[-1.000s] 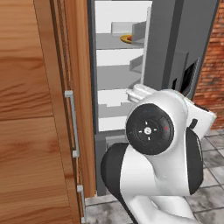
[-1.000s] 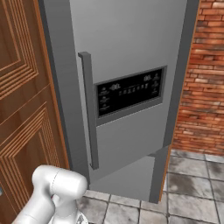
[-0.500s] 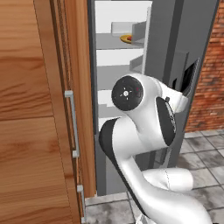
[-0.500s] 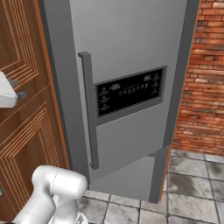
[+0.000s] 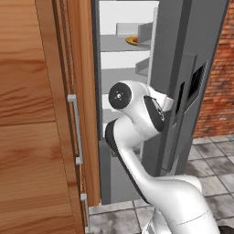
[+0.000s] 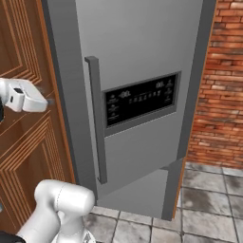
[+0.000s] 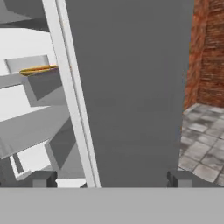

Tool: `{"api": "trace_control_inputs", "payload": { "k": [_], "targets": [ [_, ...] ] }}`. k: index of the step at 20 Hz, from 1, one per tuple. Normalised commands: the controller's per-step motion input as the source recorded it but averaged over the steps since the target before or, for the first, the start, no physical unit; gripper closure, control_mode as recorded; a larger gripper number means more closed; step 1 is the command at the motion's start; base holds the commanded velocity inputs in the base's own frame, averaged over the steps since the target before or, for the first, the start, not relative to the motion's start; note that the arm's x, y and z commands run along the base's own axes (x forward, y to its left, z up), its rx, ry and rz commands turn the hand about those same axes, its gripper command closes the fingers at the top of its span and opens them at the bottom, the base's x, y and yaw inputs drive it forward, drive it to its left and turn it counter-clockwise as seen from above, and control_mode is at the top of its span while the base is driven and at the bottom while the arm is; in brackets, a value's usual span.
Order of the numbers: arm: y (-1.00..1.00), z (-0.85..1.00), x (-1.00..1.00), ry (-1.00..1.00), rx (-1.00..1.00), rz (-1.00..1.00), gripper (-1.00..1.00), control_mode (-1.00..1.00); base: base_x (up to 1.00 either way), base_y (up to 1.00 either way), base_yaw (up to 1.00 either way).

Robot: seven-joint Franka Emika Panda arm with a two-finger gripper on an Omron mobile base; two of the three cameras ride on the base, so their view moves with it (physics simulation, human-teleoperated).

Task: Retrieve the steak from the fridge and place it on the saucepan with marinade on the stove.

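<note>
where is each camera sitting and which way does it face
Left base view: behind-left of the arm, looking into the open fridge.
Right base view: behind-right, facing the fridge door's dispenser front; arm low left.
Hand view: on the hand, facing the door's edge; gripper fingertips at the bottom.
All share the fridge door.

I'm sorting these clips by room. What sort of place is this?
Most likely a home kitchen: a tall steel fridge with its door ajar and shelves showing inside, a wooden cabinet beside it, a brick wall and a tiled floor.
</note>
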Motion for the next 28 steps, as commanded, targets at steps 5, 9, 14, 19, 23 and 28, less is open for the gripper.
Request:
{"api": "trace_control_inputs", "payload": {
  "k": [5,9,14,19,23,28],
  "targets": [
    [-0.43,-0.22,0.63,0.07,-0.01,-0.02,-1.0,-1.0,0.0,0.0,0.0],
    [-0.93,-0.29,0.03,0.19,-0.03,-0.19,-1.0,-1.0,0.0,0.0,0.0],
    [-1.0,-0.43,-0.16,0.31,-0.04,-0.32,-1.0,-1.0,0.0,0.0,0.0],
    [-1.0,-0.52,-0.42,0.32,-0.03,-0.37,-1.0,-1.0,0.0,0.0,0.0],
    [-1.0,-0.67,-0.59,0.25,-0.04,-0.35,-1.0,-1.0,0.0,0.0,0.0],
    [-1.0,-0.82,-0.77,0.17,-0.06,-0.3,-1.0,-1.0,0.0,0.0,0.0]
  ]
}}
